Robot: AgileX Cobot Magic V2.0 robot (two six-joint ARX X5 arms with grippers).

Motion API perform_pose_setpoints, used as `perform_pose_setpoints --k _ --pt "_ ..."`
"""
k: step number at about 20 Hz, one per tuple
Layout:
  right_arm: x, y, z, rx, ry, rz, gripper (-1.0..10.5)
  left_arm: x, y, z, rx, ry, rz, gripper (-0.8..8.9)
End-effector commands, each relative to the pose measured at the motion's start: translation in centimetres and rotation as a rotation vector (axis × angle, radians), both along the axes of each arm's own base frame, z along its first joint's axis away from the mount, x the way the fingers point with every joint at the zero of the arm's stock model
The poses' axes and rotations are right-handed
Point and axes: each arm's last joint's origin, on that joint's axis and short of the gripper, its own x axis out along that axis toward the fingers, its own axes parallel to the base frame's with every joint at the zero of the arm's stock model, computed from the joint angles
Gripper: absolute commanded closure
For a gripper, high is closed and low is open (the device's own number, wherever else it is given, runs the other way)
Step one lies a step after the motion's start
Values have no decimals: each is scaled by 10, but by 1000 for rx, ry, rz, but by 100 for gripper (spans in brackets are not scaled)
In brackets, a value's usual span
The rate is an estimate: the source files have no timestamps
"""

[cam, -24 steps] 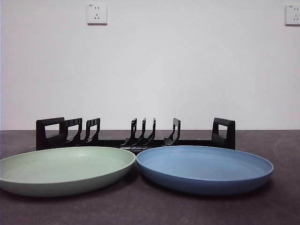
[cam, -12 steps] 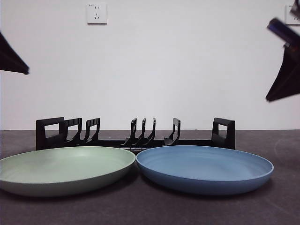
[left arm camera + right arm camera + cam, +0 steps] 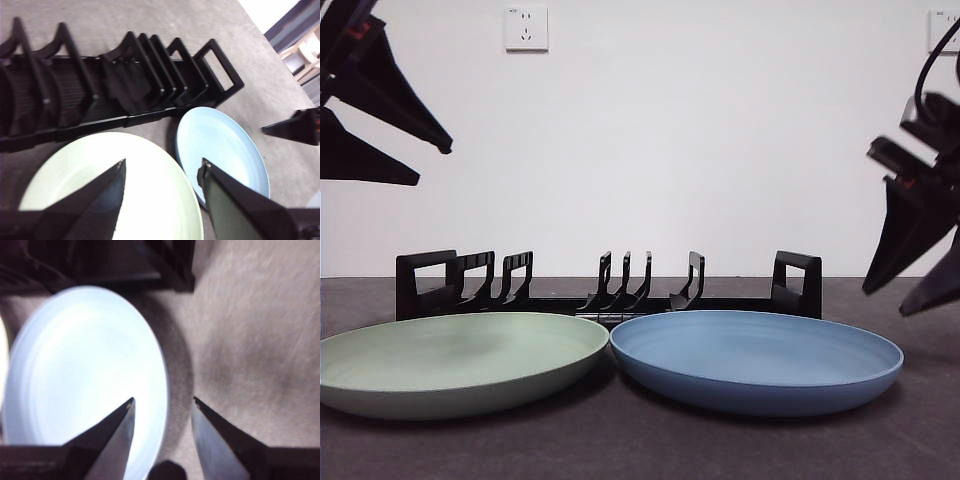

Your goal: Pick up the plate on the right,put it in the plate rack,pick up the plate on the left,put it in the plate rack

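A blue plate [image 3: 757,360] lies flat on the right of the table, touching a pale green plate [image 3: 460,362] on the left. Behind both runs the black plate rack [image 3: 610,287], no plate in it. My right gripper [image 3: 900,300] hangs open just above the blue plate's right rim [image 3: 162,390], one fingertip over the plate and one over the table. My left gripper [image 3: 435,165] is open, high at the left above the green plate [image 3: 150,190]. The blue plate [image 3: 220,150] and the rack [image 3: 115,90] also show in the left wrist view.
The dark table [image 3: 920,440] extends in front of and to the right of the plates. White wall with two sockets [image 3: 526,29] behind. The right gripper's tip [image 3: 295,127] shows at the side of the left wrist view.
Both arms have come down into view from the upper corners. The right gripper dropped close to the blue plate's right rim; the left one moved inward at the top left. Plates and rack are unmoved.
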Motion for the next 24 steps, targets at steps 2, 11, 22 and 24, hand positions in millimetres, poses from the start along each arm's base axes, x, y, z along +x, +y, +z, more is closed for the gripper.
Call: perform_pose_setpoints --k 2,11,22,24 --pt "5 8 -15 -12 36 38 760 1 -7 5 16 -20 4 558" --pt "7 18 -34 -62 121 30 959 0 -14 8 39 -28 -8 562" --pt "-8 16 49 -5 -56 -15 959 -20 -71 35 197 -364 -465 561" --pt "-3 17 67 -8 -55 -11 959 -33 -92 43 337 -485 -544 561"
